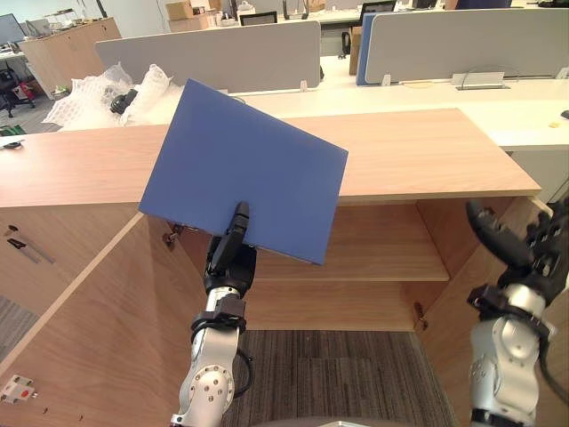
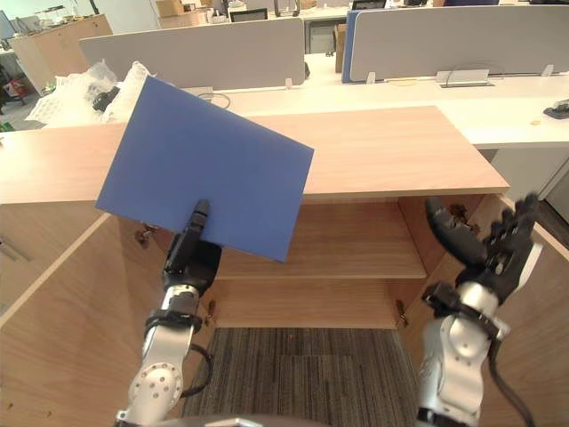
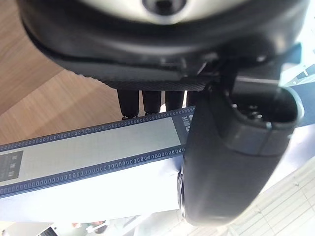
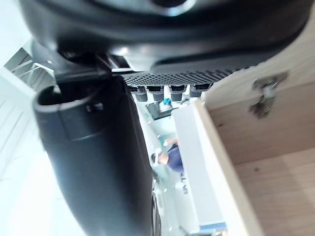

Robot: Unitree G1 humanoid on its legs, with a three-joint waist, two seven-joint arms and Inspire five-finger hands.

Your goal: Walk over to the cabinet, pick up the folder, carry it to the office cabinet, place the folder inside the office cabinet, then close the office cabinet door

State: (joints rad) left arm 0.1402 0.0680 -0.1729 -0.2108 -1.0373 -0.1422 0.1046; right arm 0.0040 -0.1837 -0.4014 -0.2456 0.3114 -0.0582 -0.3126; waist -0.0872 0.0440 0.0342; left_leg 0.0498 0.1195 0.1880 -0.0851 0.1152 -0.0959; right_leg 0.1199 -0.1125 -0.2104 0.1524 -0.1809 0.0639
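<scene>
Office background: grey partitions (image 1: 222, 53) and a white desk (image 1: 533, 116) sit behind the open wooden office cabinet (image 1: 418, 151), which has both doors swung out and one shelf (image 1: 382, 253) inside. We see the blue folder (image 1: 244, 169) in the air, tilted, in front of the left part of the cabinet top and not yet inside. The left robot hand (image 1: 231, 253) pinches it at the lower edge only, thumb on the front face, fingers behind. The right robot hand (image 1: 526, 265) hovers by the right door (image 2: 542, 356), fingers spread, holding nothing.

Risks as we judge them:
- The folder sits high, so a straight push forward would likely hit the front edge of the cabinet top. It needs lowering first.
- With a one-edge pinch and most of the sheet above the grip, any knock may pivot it or slip it out onto the carpet.
- Tilted like this, a corner may catch the shelf lip or the left door (image 1: 89, 338).
- The right robot hand is close to its door and could nudge it early.
</scene>
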